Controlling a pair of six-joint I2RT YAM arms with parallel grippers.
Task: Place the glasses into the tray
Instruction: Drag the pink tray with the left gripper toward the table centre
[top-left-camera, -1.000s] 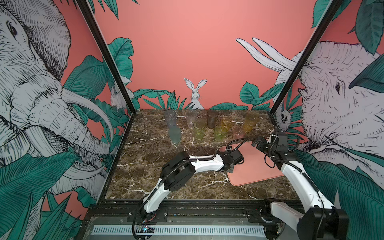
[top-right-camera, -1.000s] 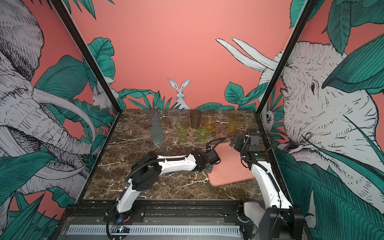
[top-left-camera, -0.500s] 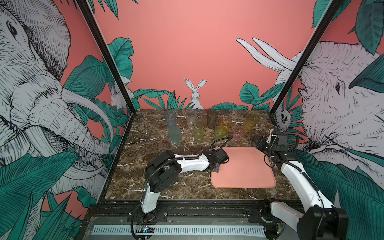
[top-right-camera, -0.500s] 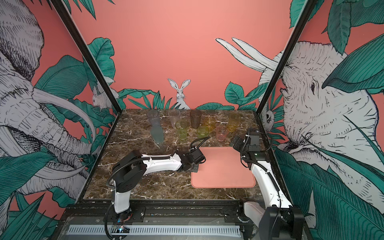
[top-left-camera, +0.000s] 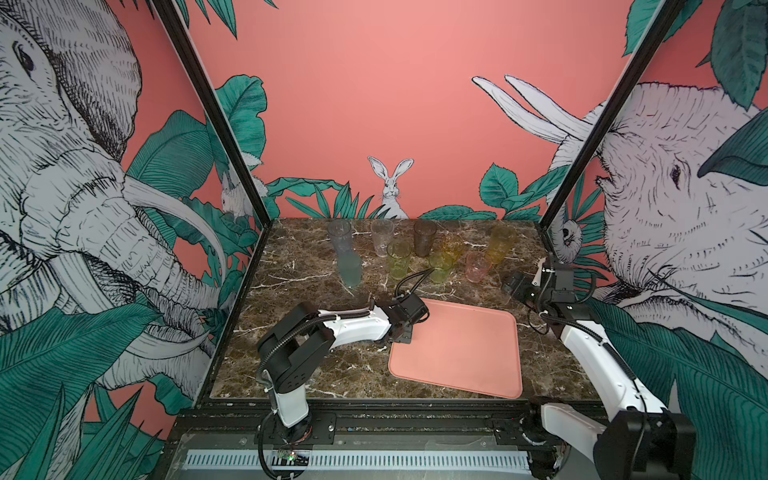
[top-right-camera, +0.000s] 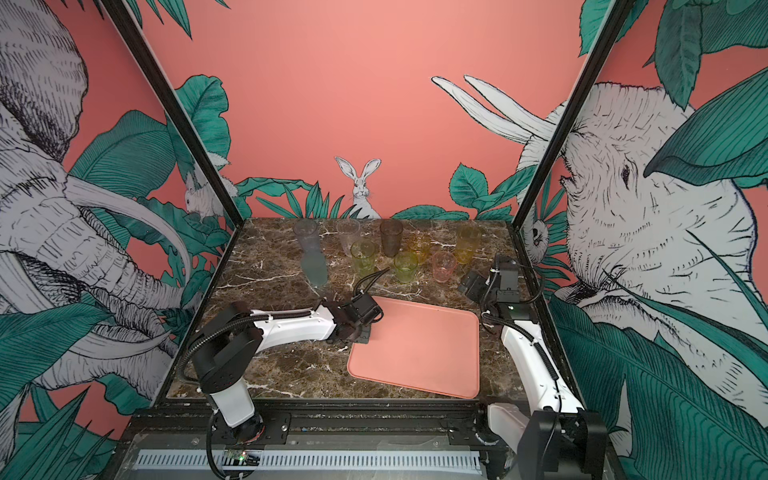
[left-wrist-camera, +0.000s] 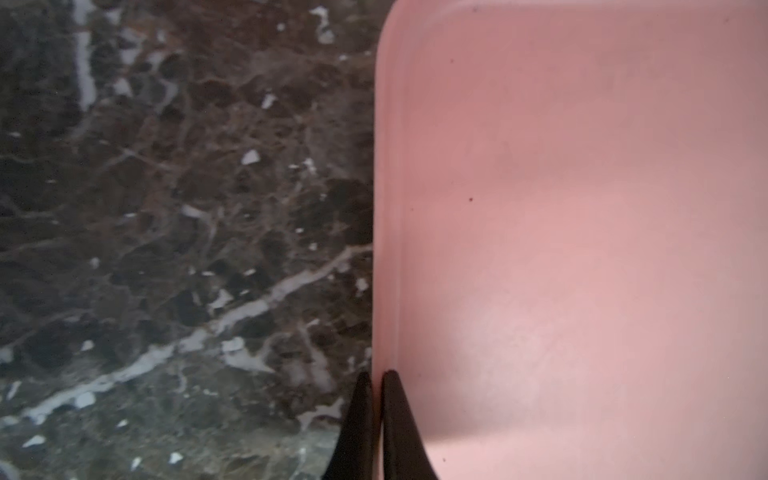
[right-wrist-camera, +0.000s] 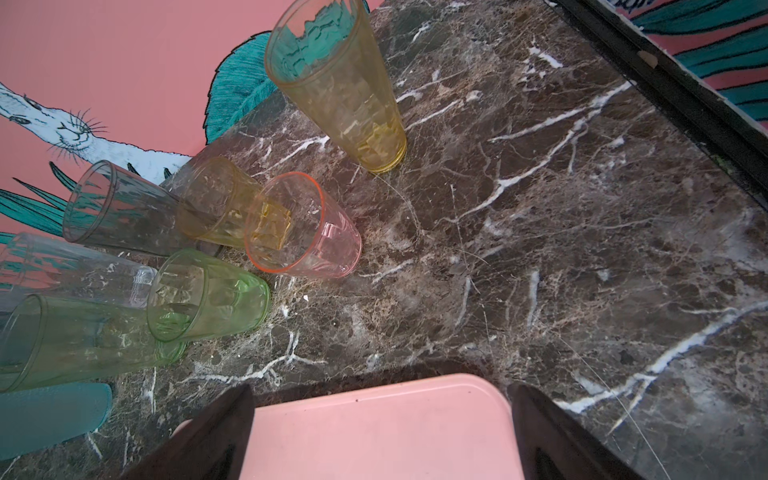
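The salmon-pink tray lies on the marble at the front right with nothing in it. My left gripper is shut on the tray's left rim, and in the left wrist view its tips pinch that rim of the tray. Several glasses stand along the back, among them a frosted blue-grey one, a pink one and a tall yellow one. My right gripper hangs open above the tray's far right corner, near the pink glass.
The brown marble table is boxed in by printed walls, with black frame posts at the back corners. A short green glass stands nearest the tray's far edge. A black rail runs along the table's front edge.
The left gripper has pulled the tray leftward across the marble, turning it, and closed fully on its rim. The right arm has stayed in place.
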